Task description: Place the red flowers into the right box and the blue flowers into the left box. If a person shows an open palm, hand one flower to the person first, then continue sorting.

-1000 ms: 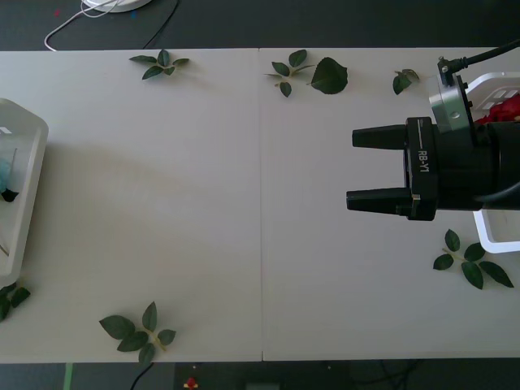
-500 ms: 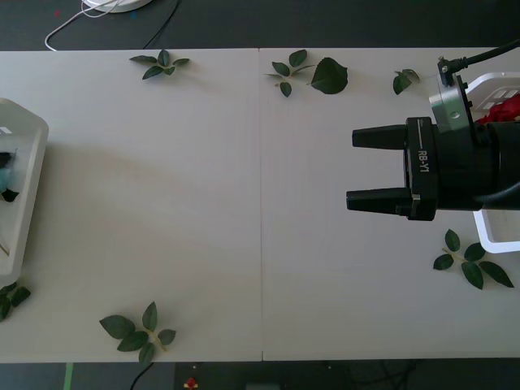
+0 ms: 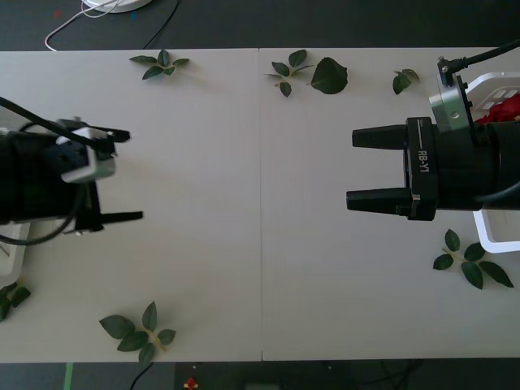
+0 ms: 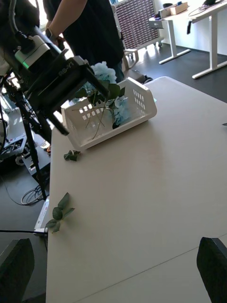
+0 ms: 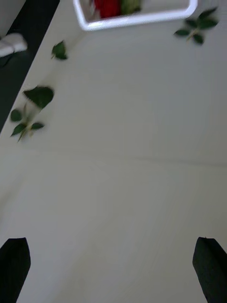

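My left gripper (image 3: 128,175) hung over the left part of the table (image 3: 260,203), its two fingers spread apart and holding nothing, pointing toward the centre seam. My right gripper (image 3: 367,167) hung over the right part of the table, its black fingers (image 3: 379,136) likewise apart and empty, pointing back at the left one. The two were well apart, with bare tabletop between them.

Nearest to me, a leaf sprig (image 3: 136,331) lay by the near edge on the left side, and another sprig (image 3: 470,260) lay on the right, just beside the near corner of the right box (image 3: 491,231). That box sat at the right edge, largely behind my right arm; the red flowers (image 3: 505,107) showed inside it. From the left wrist, the same box (image 5: 137,18) lay across the table with the red flowers (image 5: 107,7) in it.

From the right wrist, the left box (image 4: 118,122) stood at the opposite end of the table, behind my left gripper (image 4: 78,97), and held the blue flowers (image 4: 105,73), whose heads rose above its rim. A person stood behind that box, not touching it.

Along the far edge lay three more sprigs (image 3: 160,64), (image 3: 309,73), (image 3: 404,80). A white cable (image 3: 89,15) lay beyond the table.
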You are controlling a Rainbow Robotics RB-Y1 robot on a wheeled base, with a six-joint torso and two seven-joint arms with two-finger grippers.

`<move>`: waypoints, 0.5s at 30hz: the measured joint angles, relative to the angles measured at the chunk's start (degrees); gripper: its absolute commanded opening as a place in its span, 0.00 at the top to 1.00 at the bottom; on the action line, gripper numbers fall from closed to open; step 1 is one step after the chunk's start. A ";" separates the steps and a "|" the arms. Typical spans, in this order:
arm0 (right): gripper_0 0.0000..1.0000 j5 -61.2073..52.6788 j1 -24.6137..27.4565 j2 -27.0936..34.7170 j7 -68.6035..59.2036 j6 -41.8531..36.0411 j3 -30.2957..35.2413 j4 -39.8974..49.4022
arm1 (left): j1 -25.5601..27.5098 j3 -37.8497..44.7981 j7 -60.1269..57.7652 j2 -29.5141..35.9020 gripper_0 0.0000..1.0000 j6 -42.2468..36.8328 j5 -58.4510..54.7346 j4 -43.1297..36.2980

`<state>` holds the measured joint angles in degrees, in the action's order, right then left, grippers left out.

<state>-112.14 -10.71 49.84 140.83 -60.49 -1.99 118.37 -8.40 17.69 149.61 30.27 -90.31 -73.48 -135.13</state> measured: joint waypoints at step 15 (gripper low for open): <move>0.00 0.00 0.00 0.00 0.00 0.00 0.00 0.00 | 0.00 -1.91 0.00 -0.12 0.00 0.00 -4.96 5.22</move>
<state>-112.14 -10.71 49.84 140.83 -60.49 -1.99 118.37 -8.40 15.78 149.61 30.15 -90.31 -78.44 -129.91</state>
